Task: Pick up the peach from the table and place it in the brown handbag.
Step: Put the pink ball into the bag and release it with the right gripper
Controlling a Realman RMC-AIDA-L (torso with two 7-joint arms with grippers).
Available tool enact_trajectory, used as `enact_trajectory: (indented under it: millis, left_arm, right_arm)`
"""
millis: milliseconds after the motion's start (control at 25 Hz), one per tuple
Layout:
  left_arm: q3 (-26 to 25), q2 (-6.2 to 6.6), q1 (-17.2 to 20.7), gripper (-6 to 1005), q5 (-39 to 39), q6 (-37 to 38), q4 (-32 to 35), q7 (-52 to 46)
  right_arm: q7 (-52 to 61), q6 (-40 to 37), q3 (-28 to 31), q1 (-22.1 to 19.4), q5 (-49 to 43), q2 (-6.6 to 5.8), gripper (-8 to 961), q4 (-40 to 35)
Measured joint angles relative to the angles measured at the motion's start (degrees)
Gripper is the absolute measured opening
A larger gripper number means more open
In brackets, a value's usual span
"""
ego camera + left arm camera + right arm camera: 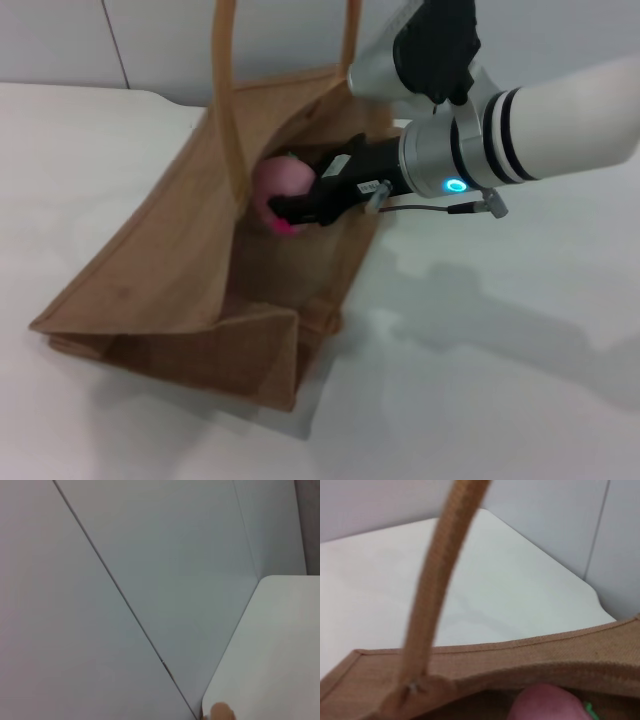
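Peach (281, 183) clamped in right hand (283, 207) — inside brown handbag (160, 280).

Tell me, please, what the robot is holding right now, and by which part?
The right gripper holds the peach by its lower side, inside the brown handbag.

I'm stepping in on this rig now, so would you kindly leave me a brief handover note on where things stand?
Right gripper: shut on the peach, reaching inside the open mouth of the brown handbag.
Left gripper: not in view; the left arm is holding up the handbag's handle.
The handbag stands on the table.
Done: peach picked up and carried into the bag.
Left: release the peach, then withdraw the right arm clear of the handles.
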Motion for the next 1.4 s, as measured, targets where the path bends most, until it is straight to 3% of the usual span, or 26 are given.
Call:
enact_trajectory:
  millis: [280,960,1080,1400]
  left_arm:
    - [1.0,-0.04,-0.6,101,-0.1,0.4,0.1,-0.5]
    - [1.6,-0.01,-0.3,100,-0.1,1.4,0.0,-0.7]
    - [1.6,-0.01,-0.3,100,-0.1,1.5,-0.1,-0.7]
    - [0.5,0.23,1.1,100,-0.1,1.8,-0.3,-0.6]
  right_arm:
    - [-3.7,-3.3,-2.1,0.3,0.5,0.03,572,3.8]
    - [-5.8,-4.6,-4.1,0.3,4.5,0.37,655,4.1]
    - [-5.9,-4.7,-4.1,0.3,4.5,0.33,883,4.1]
    - [-5.5,-2.8,-3.5,0.2,3.6,-0.2,887,4.0]
